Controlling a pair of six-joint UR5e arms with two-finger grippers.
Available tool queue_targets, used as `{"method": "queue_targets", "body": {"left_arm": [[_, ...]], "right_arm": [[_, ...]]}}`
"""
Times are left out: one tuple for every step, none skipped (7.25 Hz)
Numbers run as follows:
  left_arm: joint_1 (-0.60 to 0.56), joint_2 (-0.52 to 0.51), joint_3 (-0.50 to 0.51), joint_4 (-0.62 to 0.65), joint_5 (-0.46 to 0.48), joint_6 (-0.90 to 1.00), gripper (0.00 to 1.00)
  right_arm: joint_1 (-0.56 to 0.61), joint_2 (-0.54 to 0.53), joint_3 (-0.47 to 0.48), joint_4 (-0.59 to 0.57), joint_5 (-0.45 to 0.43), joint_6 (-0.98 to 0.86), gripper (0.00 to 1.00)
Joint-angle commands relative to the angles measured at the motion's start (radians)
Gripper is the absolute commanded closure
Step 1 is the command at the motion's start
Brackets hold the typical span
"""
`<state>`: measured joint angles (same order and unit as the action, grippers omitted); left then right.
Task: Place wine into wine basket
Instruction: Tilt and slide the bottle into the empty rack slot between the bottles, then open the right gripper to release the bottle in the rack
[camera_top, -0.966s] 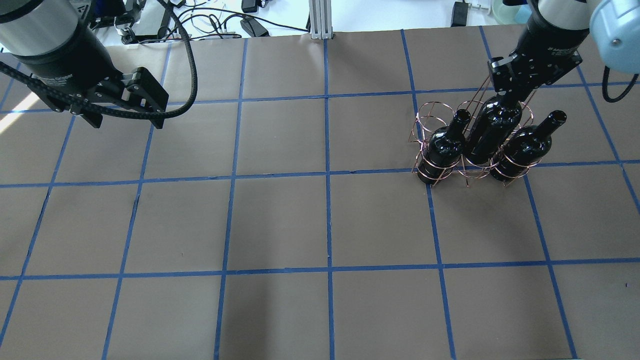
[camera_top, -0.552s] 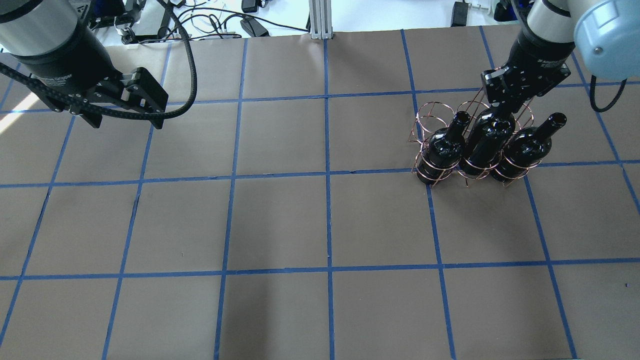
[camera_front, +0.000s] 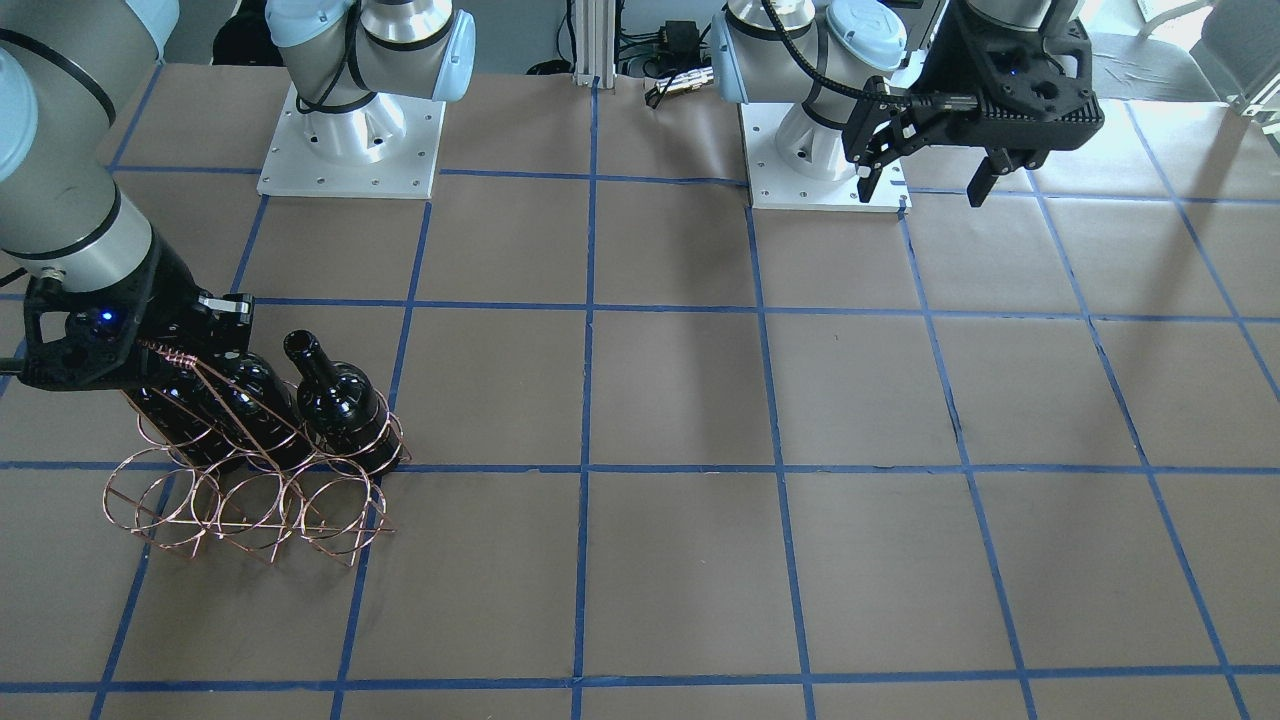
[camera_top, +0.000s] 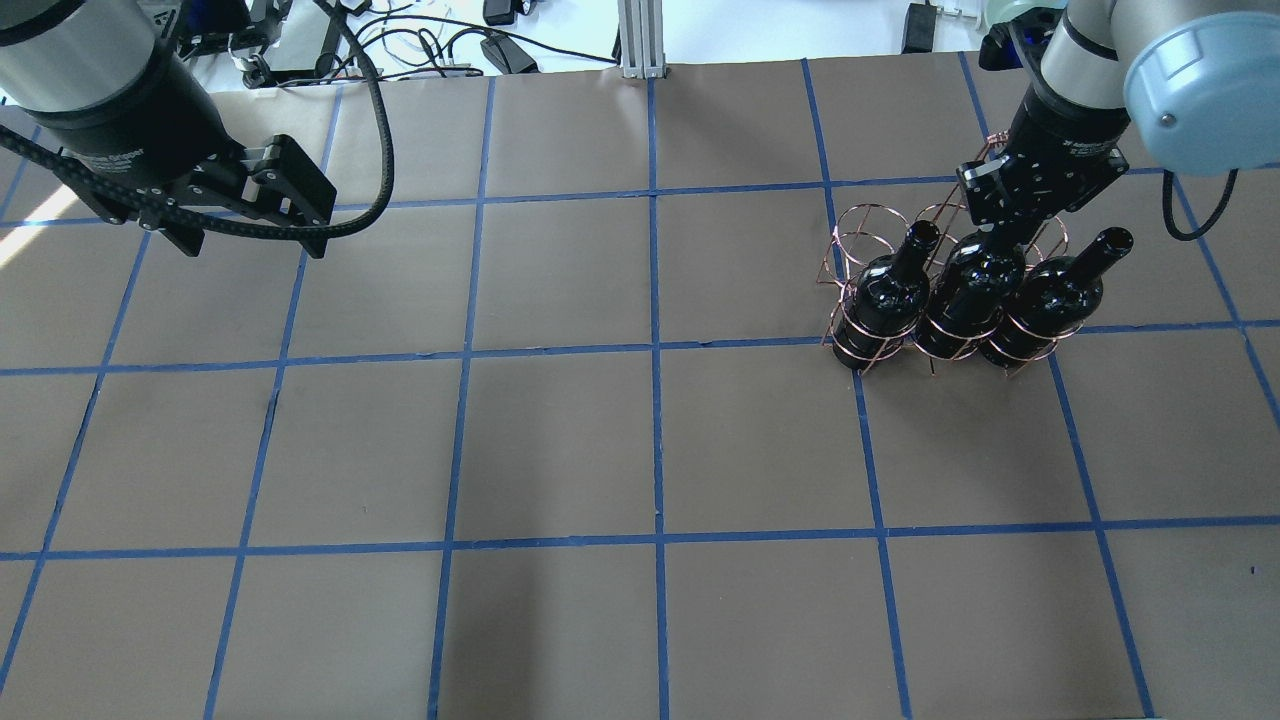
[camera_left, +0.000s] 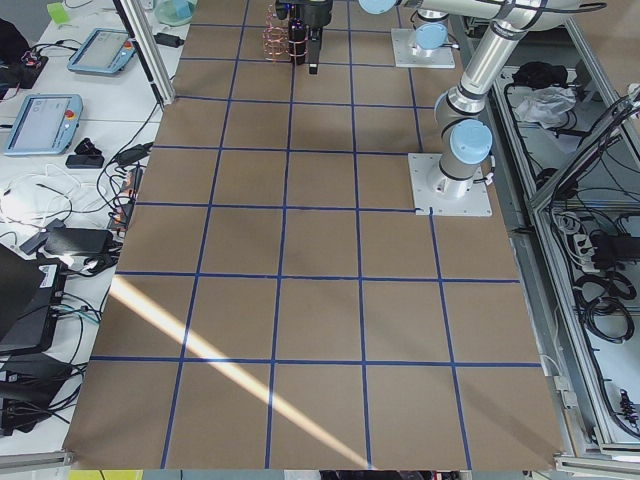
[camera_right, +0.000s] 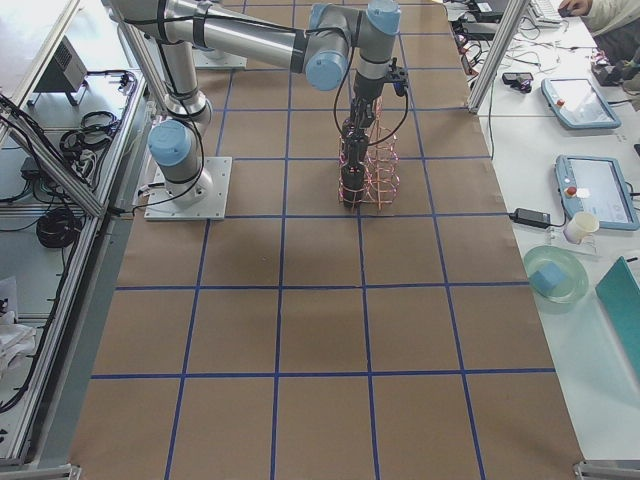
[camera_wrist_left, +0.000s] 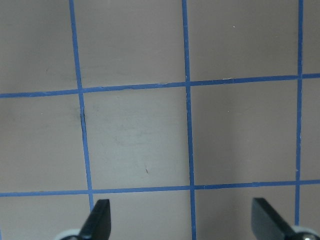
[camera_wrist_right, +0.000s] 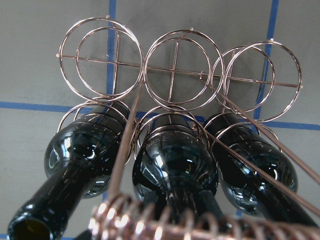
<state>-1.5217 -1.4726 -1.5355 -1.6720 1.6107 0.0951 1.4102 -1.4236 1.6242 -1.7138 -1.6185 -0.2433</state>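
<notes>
The copper wire wine basket (camera_top: 868, 232) stands at the table's right, and also shows in the front-facing view (camera_front: 240, 505) and the right wrist view (camera_wrist_right: 175, 65). Three black wine bottles stand in its row nearer the robot. My right gripper (camera_top: 1008, 218) is shut on the neck of the middle bottle (camera_top: 965, 300), which sits down in the middle ring (camera_wrist_right: 175, 165). The other two bottles (camera_top: 890, 290) (camera_top: 1050, 295) stand on either side, necks free. The basket's far row of rings is empty. My left gripper (camera_top: 252, 240) is open and empty, far left above the table (camera_wrist_left: 182, 220).
The basket's wire-wrapped handle (camera_wrist_right: 165, 222) crosses just below the right wrist camera and hides the gripper's fingers there. Brown table with blue tape grid (camera_top: 650, 450). Cables and devices lie beyond the far edge (camera_top: 480, 40).
My right gripper has moved down with the middle bottle, which has sunk deeper into its ring and now stands level with the other two. The left arm has not moved.
</notes>
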Motion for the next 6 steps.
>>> {"method": "queue_targets", "body": {"left_arm": [[0.0, 0.0, 0.0, -0.002, 0.0, 0.0, 0.0], [0.0, 0.0, 0.0, -0.002, 0.0, 0.0, 0.0], [0.0, 0.0, 0.0, -0.002, 0.002, 0.0, 0.0], [0.0, 0.0, 0.0, -0.002, 0.002, 0.0, 0.0], [0.0, 0.0, 0.0, -0.002, 0.002, 0.0, 0.0], [0.0, 0.0, 0.0, -0.002, 0.002, 0.0, 0.0]], "right_arm": [[-0.004, 0.012, 0.023, -0.006, -0.001, 0.002, 0.92], [-0.004, 0.011, 0.026, -0.007, 0.003, 0.015, 0.69], [-0.002, 0.002, 0.013, -0.019, 0.0, 0.019, 0.38], [0.0, -0.003, -0.004, -0.012, -0.001, 0.018, 0.35], [0.004, -0.012, -0.032, 0.02, 0.0, 0.03, 0.32], [0.019, -0.026, -0.076, 0.09, 0.0, 0.073, 0.31]]}}
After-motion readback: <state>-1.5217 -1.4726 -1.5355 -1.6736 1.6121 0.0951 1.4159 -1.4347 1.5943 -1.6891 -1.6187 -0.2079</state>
